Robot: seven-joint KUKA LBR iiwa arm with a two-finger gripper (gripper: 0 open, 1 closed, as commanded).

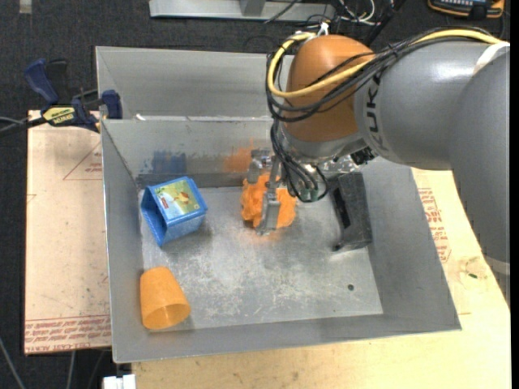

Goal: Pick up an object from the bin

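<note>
We reach in from the right with our grey arm [442, 96], the wrist [320, 148] turned straight down under its orange cover [324, 83], yellow and black cables [276, 67] looped round that cover, and the gripper [268, 209] hanging low below it, pointing downward.

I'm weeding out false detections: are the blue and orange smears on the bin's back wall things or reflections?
Camera view: likely reflections; the blue smear lies on the metal back wall just above the blue box, the orange smear above the crumpled orange thing at the gripper.
</note>
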